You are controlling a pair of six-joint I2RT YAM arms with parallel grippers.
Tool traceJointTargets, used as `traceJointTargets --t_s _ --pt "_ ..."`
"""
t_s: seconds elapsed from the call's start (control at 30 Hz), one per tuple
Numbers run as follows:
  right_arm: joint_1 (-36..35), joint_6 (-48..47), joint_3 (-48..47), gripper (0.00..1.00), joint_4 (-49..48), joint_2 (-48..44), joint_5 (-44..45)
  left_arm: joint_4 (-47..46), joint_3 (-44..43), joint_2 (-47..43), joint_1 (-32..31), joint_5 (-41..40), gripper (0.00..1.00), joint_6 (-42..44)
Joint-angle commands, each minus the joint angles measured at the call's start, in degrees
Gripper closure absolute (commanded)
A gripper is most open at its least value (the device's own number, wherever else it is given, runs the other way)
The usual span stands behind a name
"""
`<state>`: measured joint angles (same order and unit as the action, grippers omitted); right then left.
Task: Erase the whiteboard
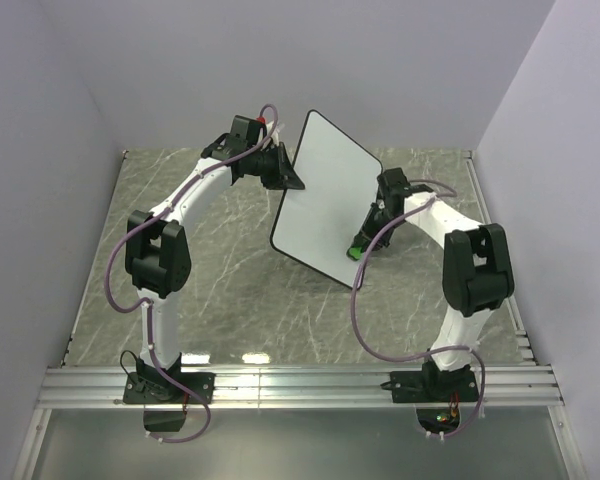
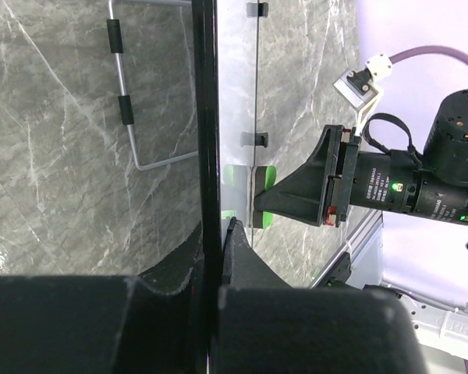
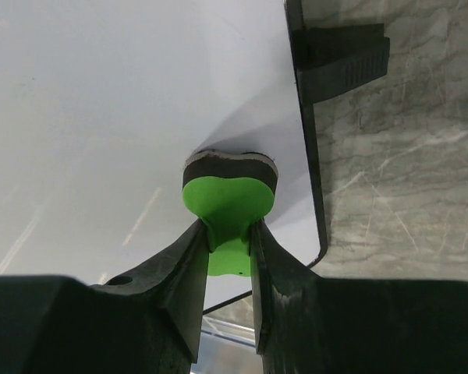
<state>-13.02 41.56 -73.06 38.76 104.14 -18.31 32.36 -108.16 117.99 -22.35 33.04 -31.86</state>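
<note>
White flat rectangular whiteboard with a thin black rim [image 1: 325, 200] stands tilted over the grey marble table [image 1: 220, 275], its edge clamped by the left end effector [image 1: 288, 178]. The right end effector [image 3: 230, 231] pinches a small green eraser [image 3: 230, 196] against its lower face; hard pressure may twist the board loose.

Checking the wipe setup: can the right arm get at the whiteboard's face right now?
Likely yes: its green eraser rests against the whiteboard, held up by the left gripper; nothing sits between.
</note>
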Motion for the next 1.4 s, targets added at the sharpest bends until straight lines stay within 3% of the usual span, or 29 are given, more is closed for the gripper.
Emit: traceJointTargets --t_s 0.0,0.2,0.57,0.83,1.1,1.37 --pt "-5.1 1.2 -7.6 1.0 -1.0 3.0 -0.5 8.4 1.2 2.8 -4.1 -7.4 1.0 10.9" --pt "-10.4 4.4 -24.6 1.0 3.6 7.1 -3.7 8.4 0.9 3.2 -4.6 -7.0 1.0 10.3" --pt "-14.3 5.5 -36.5 1.0 8.6 13.0 -3.9 8.5 1.2 2.7 -4.8 -7.5 1.0 10.5" --pt "-15.8 -2.7 -22.7 1.0 14.3 7.0 12.4 8.9 -0.9 3.1 -4.8 -6.9 1.0 10.2" --pt "-15.6 -3.9 -5.3 1.0 11.0 4.2 18.2 9.0 -2.7 4.1 -4.7 -6.4 1.0 10.1" --pt "-13.4 -4.1 -7.4 1.0 11.9 4.4 20.6 8.6 -1.4 3.2 -4.8 -5.7 1.0 9.7"
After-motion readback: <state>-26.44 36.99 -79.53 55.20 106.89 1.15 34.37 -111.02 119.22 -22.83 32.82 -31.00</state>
